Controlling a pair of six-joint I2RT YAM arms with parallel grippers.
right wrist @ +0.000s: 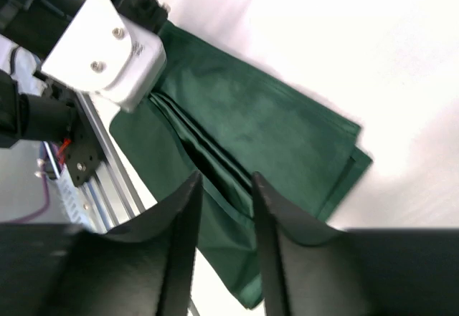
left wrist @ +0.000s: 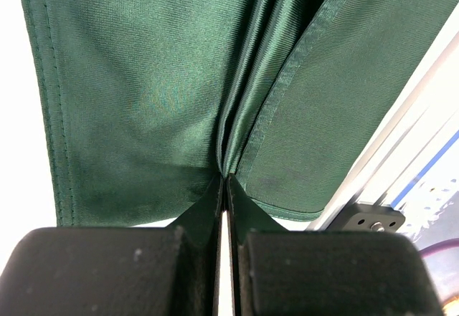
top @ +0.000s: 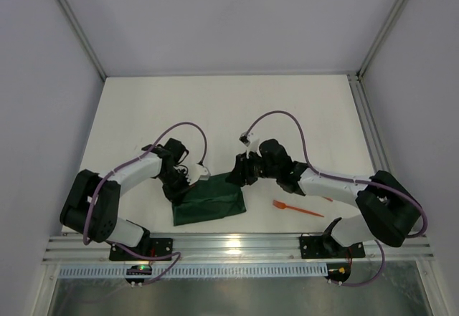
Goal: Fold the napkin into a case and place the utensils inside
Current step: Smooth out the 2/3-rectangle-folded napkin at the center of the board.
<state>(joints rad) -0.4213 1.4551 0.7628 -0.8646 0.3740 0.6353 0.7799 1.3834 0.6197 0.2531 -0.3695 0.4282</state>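
So on the left side, the left pincer is down at the middle of the napkin's left edge. In its wrist view the left pincer is pressed together on a bunch of cloth, with pleats of the napkin fanning out from the pinch point. It's definitely got fabric clamped in there.

The napkin itself is dark green, folded into a rough oblong that sits a bit crooked on the white surface, just up from the metal rail at the near edge. A stitched hem runs along its side and there are several layers stacked up.

Moving right, the right pincer is at the napkin's upper-right corner. From its own camera the right pincer is spread apart, with layered folds of the napkin showing through the gap. I honestly can't tell if the tips are touching the cloth or just above it.

Further right, the orange fork lies flat on the surface, well apart from the napkin. There's a tiny orange sliver by the right arm, maybe the other utensil, but it's too small to tell.
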